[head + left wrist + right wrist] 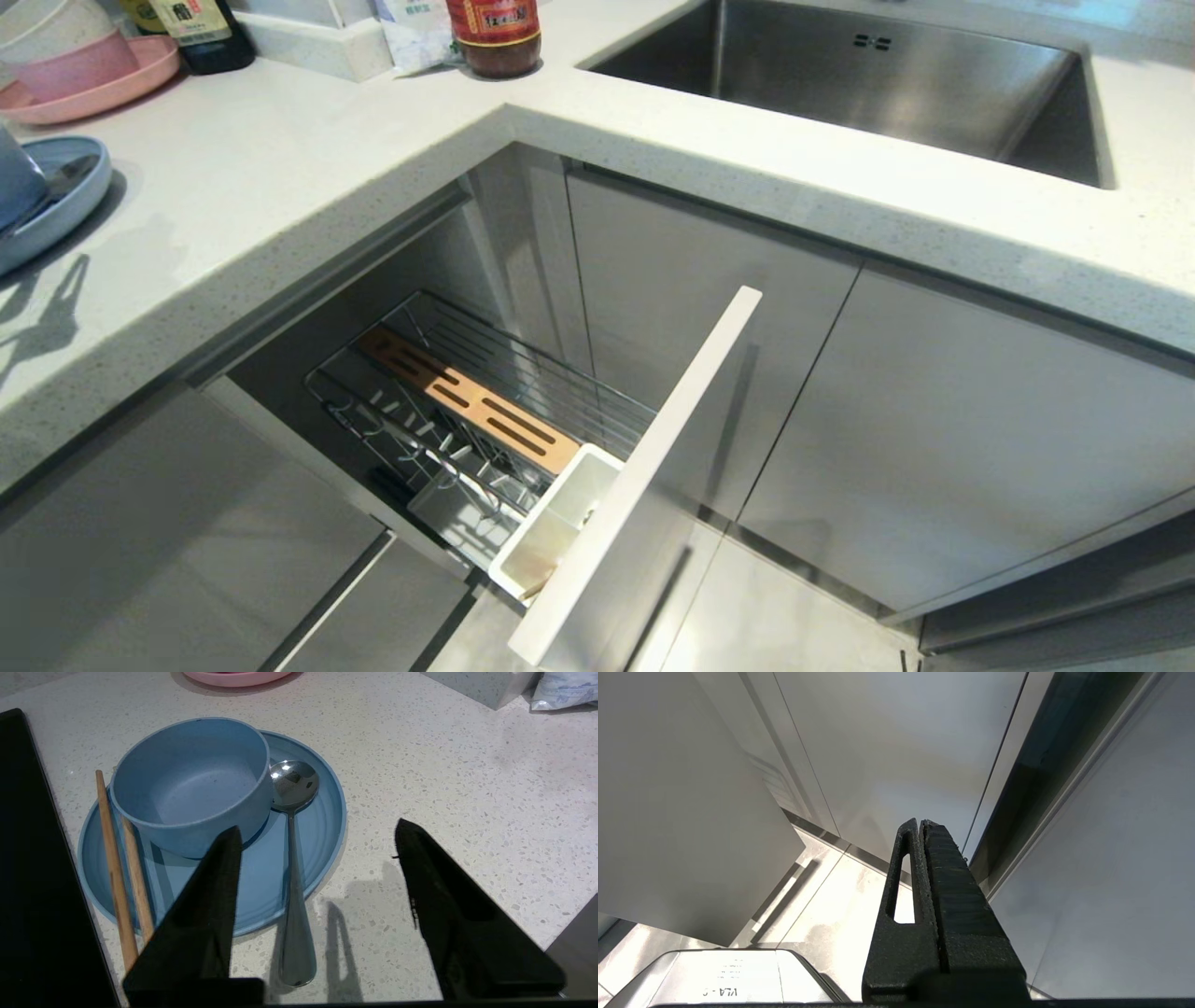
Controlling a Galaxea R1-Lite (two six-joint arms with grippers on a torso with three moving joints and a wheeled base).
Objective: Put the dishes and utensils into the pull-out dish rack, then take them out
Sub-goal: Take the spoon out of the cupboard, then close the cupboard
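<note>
On the white counter lies the light blue plate point(306, 835) with the blue-grey bowl point(191, 784) standing on it. A silver spoon point(293, 858) rests beside the bowl, its handle reaching off the plate's rim between my fingers. Two wooden chopsticks point(114, 868) lie along the plate's other side. My left gripper point(317, 835) hovers open just above the spoon handle, holding nothing. In the head view the plate point(65, 201) shows at the left edge. The pull-out dish rack point(467, 411) stands open below the counter with nothing in it. My right gripper point(920, 823) is shut, parked low by the cabinet doors.
A pink plate point(103, 79) with stacked bowls point(56, 42) and bottles point(495, 37) stand at the counter's back. The steel sink point(868, 75) is at the right. The rack's pale front panel point(644, 467) juts into the aisle. A black hob edge point(28, 858) borders the plate.
</note>
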